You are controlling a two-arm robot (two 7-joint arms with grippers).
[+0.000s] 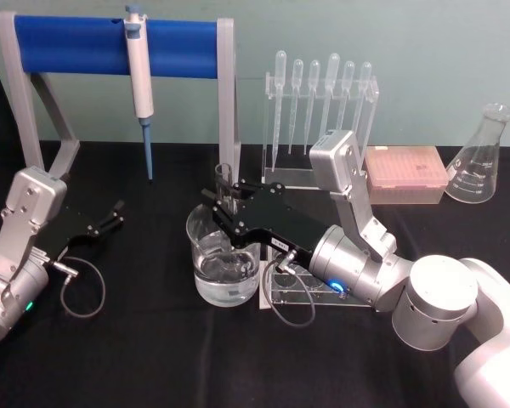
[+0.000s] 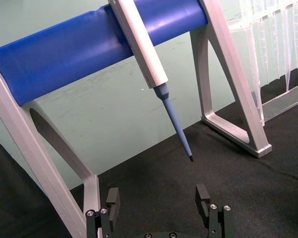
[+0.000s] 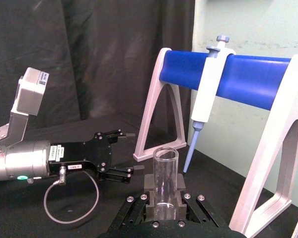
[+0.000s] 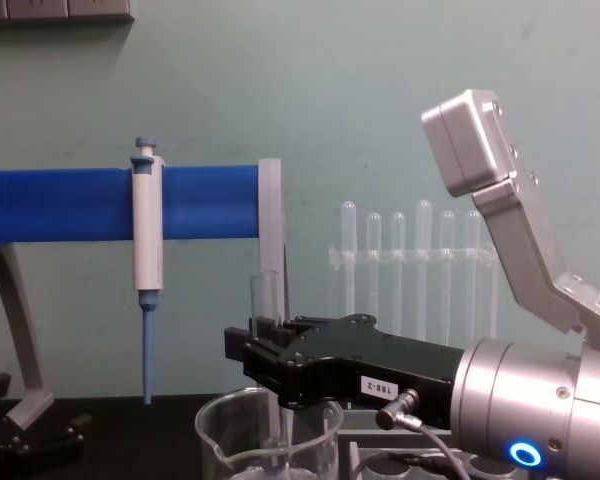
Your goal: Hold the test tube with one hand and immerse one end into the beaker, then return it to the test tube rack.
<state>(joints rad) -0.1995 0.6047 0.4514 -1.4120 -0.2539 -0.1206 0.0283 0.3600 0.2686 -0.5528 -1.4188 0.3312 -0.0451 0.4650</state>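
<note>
Black cloth covers the tabletop (image 1: 153,357). At its back left is a grey stand (image 1: 76,47) with a thick blue crossbar, and a white and blue pipette (image 1: 138,76) hangs from the bar, tip down.

The silver right arm reaches in from the right across the middle of the tabletop. Its black right pincer (image 1: 225,202) is closed on the test tube (image 1: 224,183) and holds it upright above the beaker. The left arm rests at the left edge. Its left pincer (image 2: 158,196) is open and holds nothing, and it points toward the stand, well apart from the beaker.

A clear dropper rack (image 1: 323,110) with a row of thin plastic droppers stands at the back centre. To its right lie a pink box (image 1: 405,174) and then a conical glass flask (image 1: 484,157).

The beaker (image 1: 223,263) sits in the middle of the tabletop, partly filled with clear liquid. Just beside it on the right, under the right arm, is a low clear test tube rack (image 1: 302,293).

From the chest, the test tube's (image 4: 264,300) lower end goes down inside the beaker's (image 4: 265,440) rim. I cannot tell whether it touches the liquid.
</note>
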